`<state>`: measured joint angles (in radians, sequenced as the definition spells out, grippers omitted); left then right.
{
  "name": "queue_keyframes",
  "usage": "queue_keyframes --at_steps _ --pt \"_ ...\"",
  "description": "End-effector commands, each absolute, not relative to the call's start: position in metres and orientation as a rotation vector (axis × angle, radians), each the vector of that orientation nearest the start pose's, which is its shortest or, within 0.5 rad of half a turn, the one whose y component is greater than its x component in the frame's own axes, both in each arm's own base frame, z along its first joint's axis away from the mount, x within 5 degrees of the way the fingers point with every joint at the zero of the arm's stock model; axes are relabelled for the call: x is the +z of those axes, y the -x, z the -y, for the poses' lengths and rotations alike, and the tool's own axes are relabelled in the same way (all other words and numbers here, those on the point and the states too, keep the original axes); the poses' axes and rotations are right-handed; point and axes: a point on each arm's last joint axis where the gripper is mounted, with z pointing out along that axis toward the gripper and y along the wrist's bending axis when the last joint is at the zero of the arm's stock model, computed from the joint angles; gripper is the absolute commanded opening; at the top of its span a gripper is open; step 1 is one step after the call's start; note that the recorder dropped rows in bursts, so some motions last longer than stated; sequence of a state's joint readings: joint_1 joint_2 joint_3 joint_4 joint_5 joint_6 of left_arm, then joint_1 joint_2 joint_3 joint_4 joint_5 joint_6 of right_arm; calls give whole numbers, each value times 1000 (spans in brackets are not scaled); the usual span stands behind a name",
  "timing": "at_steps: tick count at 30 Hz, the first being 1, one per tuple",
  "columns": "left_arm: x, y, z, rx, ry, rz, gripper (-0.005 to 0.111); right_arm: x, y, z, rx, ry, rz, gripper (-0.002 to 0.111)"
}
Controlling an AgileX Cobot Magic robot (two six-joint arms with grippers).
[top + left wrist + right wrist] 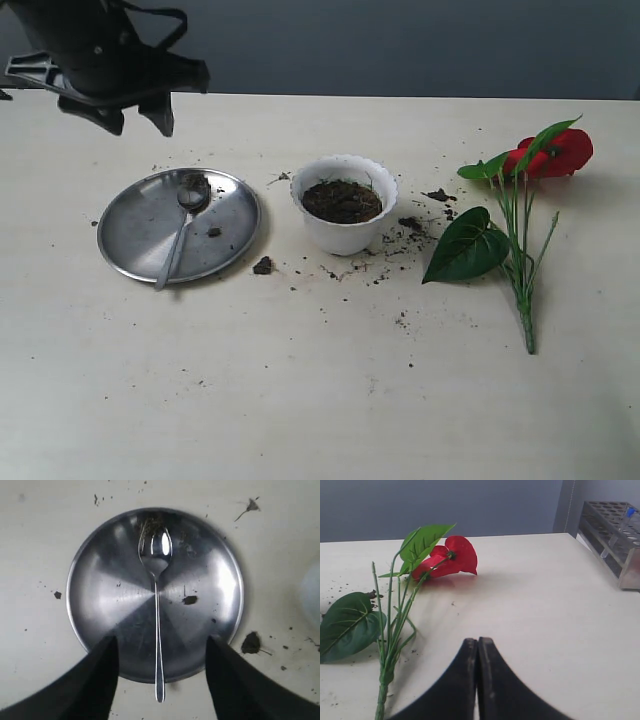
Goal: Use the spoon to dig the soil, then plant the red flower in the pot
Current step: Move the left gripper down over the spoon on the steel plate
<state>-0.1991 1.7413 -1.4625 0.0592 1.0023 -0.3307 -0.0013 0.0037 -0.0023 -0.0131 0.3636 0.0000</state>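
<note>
Spoon (157, 610) (on the steel plate (100, 600)) below the spread left end effector (161, 639)

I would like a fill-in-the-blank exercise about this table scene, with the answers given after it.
1. The spoon lies on the round steel ____.
2. The white pot holds dark ____.
3. The flower lying beside the pot has a ____ bloom.

Answers: plate; soil; red.
</note>
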Motion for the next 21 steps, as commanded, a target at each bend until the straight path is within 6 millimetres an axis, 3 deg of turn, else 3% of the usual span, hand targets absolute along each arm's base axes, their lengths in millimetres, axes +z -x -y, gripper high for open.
queue_keyframes --at_steps 1,12,21 --pt "252 -375 72 -29 157 -2843 51 181 -53 0 -13 10 -1843 0" --pt "189 -396 76 10 153 -2948 51 181 -53 0 -13 10 -1843 0" --pt "169 -409 78 17 119 -2898 50 181 -53 0 -13 10 -1843 0"
